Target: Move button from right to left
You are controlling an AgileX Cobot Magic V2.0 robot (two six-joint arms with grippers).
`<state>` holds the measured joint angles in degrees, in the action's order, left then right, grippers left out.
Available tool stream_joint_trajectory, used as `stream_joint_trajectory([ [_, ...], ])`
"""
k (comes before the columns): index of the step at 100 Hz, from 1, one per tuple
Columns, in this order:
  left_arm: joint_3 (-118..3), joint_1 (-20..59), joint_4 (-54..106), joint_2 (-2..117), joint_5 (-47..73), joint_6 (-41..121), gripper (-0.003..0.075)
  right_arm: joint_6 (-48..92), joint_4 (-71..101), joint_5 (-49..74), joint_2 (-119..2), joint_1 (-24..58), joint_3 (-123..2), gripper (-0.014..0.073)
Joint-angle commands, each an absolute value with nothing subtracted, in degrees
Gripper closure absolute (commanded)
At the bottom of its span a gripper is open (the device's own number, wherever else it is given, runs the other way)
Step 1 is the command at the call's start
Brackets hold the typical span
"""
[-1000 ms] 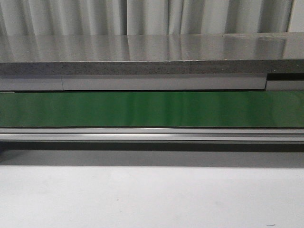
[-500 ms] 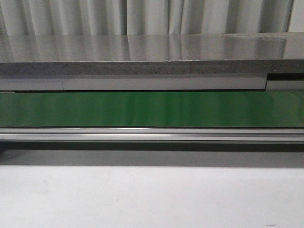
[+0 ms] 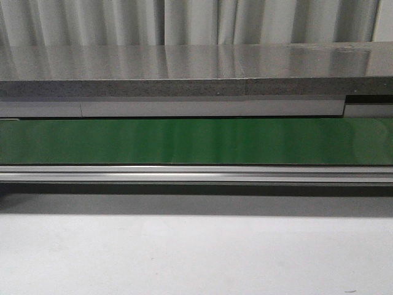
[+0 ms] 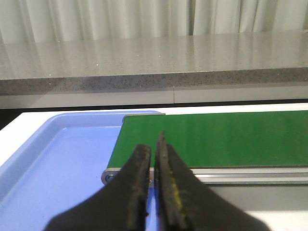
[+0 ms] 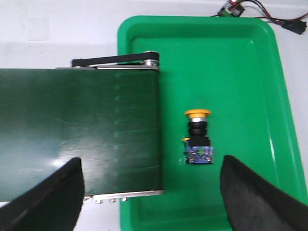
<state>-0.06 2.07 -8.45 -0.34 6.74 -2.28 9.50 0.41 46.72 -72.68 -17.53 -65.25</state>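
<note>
The button (image 5: 198,137) lies on its side in the green tray (image 5: 245,77) in the right wrist view, its yellow-orange cap away from the fingers and its black body with a blue end toward them. My right gripper (image 5: 153,192) is open wide above the tray and the belt end, with the button between the fingers' line and a little ahead of it. My left gripper (image 4: 154,159) is shut and empty, over the edge where the blue tray (image 4: 57,159) meets the green belt (image 4: 216,137). The front view shows neither gripper nor the button.
The green conveyor belt (image 3: 196,141) runs across the front view behind a metal rail (image 3: 196,174), with a grey stone counter (image 3: 184,67) and curtains behind. The belt end (image 5: 82,130) overlaps the green tray. Wires (image 5: 269,14) lie beyond the tray.
</note>
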Motion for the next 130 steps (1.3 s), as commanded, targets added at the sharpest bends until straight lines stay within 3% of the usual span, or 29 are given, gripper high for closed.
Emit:
stream_joint_trajectory([
  [1, 2.18, 2.57, -8.29, -2.26, 2.15, -2.77, 0.0715, 12.8, 0.47, 43.51, -74.88, -21.15, -68.9, 0.0045],
  [36, 2.18, 2.57, -8.29, -2.26, 2.15, -2.77, 0.0715, 24.91, 4.95, 37.88, -87.91, -29.7, -70.34, 0.0045],
  [68, 2.18, 2.57, -8.29, -2.26, 2.15, -2.77, 0.0715, 36.74, 9.49, 38.03, -94.44, -32.37, -70.34, 0.0045],
  [130, 2.18, 2.57, -8.29, -2.26, 2.15, -2.77, 0.0715, 37.94, 9.27, 35.18, -103.37, -33.29, -70.45, 0.0045],
])
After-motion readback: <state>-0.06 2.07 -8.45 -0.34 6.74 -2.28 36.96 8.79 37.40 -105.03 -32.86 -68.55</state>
